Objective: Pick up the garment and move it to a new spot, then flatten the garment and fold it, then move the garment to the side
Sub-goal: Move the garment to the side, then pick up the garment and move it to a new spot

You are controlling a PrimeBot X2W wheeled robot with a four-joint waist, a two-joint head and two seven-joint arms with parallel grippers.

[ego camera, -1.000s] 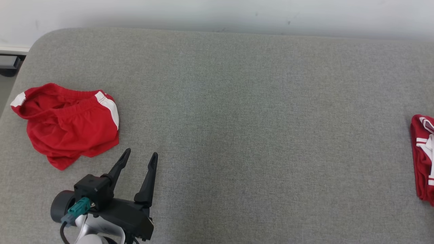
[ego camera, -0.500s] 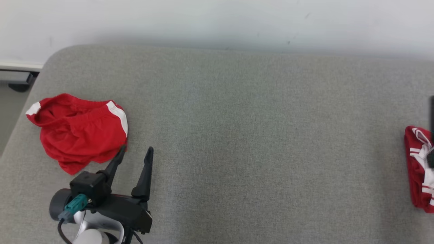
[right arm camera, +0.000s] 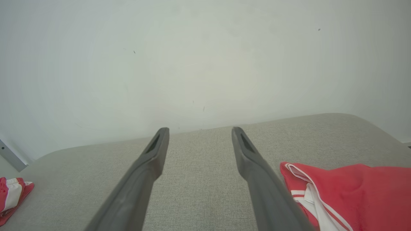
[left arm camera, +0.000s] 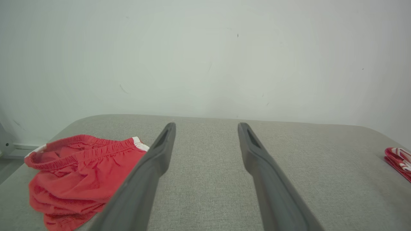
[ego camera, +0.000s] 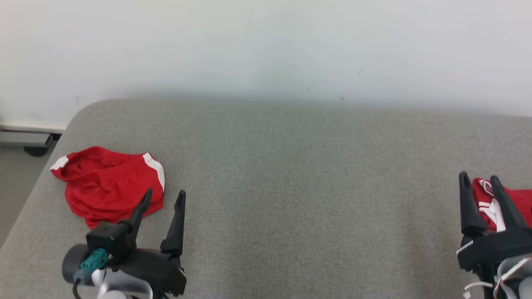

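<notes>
Crumpled red shorts w/ white side stripes (ego camera: 104, 187) lie lower left of head frame on grey fabric table (ego camera: 291, 187), just up-left of left gripper (ego camera: 164, 194) (jaws wide, empty). Waistband runs approx left-right. Right gripper (ego camera: 478, 178), likewise wide & empty, sits far right. We judge left arm nearer.

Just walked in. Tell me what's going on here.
A two-armed robot is at a grey padded table with two red garments on it. Crumpled red shorts lie near the table's left end, close by the open left gripper. A second red-and-white garment lies at the right edge, by the open right gripper. Neither gripper holds anything, so the pick-up has not yet begun.
</notes>
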